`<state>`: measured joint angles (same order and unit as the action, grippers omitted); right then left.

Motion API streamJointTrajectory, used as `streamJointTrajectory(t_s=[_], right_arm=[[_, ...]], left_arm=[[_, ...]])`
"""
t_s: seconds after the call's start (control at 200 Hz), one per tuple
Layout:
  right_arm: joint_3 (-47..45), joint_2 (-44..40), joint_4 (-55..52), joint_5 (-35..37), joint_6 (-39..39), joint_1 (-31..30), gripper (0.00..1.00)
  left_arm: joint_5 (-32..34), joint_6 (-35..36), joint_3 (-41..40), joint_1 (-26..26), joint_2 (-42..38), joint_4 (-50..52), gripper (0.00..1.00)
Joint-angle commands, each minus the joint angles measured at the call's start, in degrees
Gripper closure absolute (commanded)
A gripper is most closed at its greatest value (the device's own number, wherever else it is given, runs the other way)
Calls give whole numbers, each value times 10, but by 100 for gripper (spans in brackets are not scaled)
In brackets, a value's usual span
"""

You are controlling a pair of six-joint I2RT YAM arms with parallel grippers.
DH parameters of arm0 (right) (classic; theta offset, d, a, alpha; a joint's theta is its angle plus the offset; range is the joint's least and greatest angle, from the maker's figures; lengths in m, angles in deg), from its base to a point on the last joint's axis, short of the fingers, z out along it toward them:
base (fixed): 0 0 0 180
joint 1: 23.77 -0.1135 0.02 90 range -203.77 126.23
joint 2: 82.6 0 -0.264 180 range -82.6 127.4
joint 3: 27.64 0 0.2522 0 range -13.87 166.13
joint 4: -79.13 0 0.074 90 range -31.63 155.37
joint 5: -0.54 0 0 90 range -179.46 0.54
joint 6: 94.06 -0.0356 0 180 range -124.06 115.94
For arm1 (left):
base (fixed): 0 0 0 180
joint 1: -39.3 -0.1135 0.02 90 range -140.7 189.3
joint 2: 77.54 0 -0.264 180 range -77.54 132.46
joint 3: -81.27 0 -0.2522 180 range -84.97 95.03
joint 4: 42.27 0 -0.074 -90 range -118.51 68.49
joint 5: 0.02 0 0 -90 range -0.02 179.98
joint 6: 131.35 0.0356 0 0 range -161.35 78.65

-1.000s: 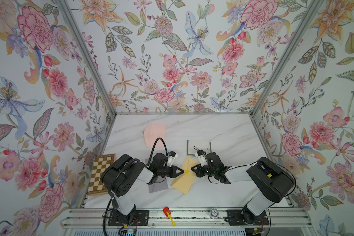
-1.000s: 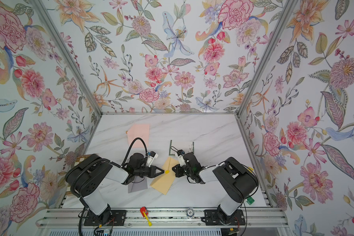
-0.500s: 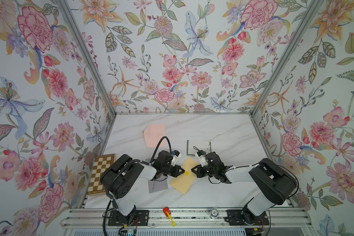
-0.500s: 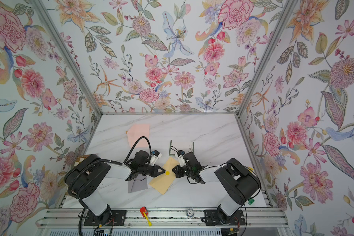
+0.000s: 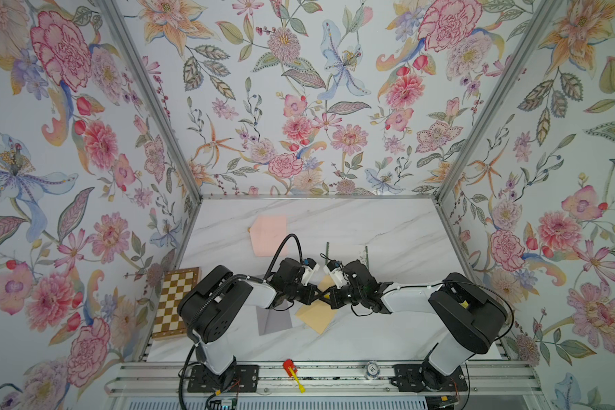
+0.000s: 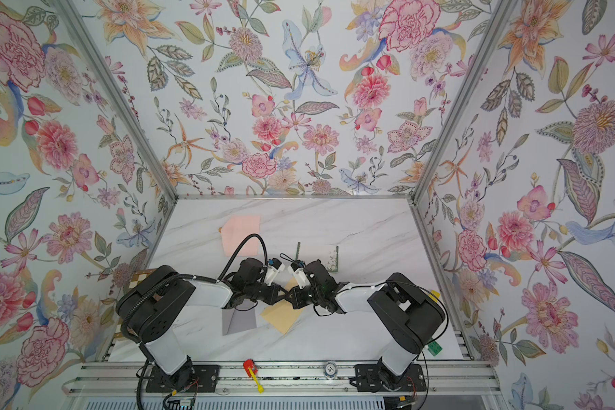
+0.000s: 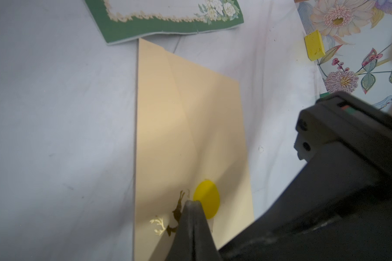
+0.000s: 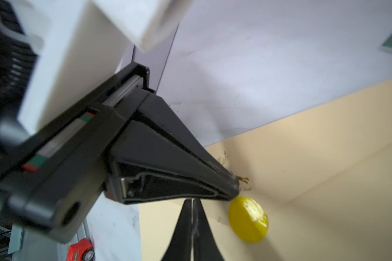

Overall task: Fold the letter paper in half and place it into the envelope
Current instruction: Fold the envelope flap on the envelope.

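Observation:
A tan envelope (image 5: 315, 316) (image 6: 281, 316) lies flat near the table's front, flap side up. It carries a round yellow seal (image 7: 206, 198) (image 8: 248, 218) and a deer print. My left gripper (image 5: 321, 295) (image 7: 191, 203) is shut, its tip resting on the envelope right beside the seal. My right gripper (image 5: 325, 299) (image 8: 192, 201) is shut too, its tip just under the left gripper's fingers (image 8: 213, 178). Both tips meet over the envelope. A pink sheet (image 5: 268, 235) lies at the back left and a grey sheet (image 5: 274, 321) beside the envelope. Which one is the letter paper I cannot tell.
A green-bordered floral card (image 7: 168, 20) (image 6: 332, 257) lies behind the grippers. A chessboard (image 5: 174, 301) sits at the left edge. A red toy (image 5: 289, 365) and a small disc (image 5: 371, 369) rest on the front rail. A yellow block (image 7: 314, 46) lies by the right wall.
My right gripper has moved left over the envelope until its tip meets the left gripper's tip, covering the yellow seal from above. The left arm has moved only a little.

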<state>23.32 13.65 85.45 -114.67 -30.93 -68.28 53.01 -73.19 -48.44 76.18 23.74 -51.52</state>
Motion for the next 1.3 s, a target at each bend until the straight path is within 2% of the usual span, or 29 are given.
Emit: streamJointTrajectory(t_s=[0.0, 0.525, 0.861, 1.151, 1.296], right_arm=[[0, 20, -5, 3, -12, 4, 93], [-21, 39, -4, 17, -14, 36, 93], [-84, -1, -4, 89, -28, 57, 95], [-51, -60, 19, 65, 7, 35, 94], [-28, -54, -5, 66, 9, 28, 94]], left_arm=[[54, 17, -21, 9, 27, 102, 100], [62, 19, -18, 9, 20, 114, 100], [67, 22, -20, 8, 18, 118, 100], [70, 22, -17, 10, 14, 122, 100], [72, 23, -19, 10, 13, 123, 100]])
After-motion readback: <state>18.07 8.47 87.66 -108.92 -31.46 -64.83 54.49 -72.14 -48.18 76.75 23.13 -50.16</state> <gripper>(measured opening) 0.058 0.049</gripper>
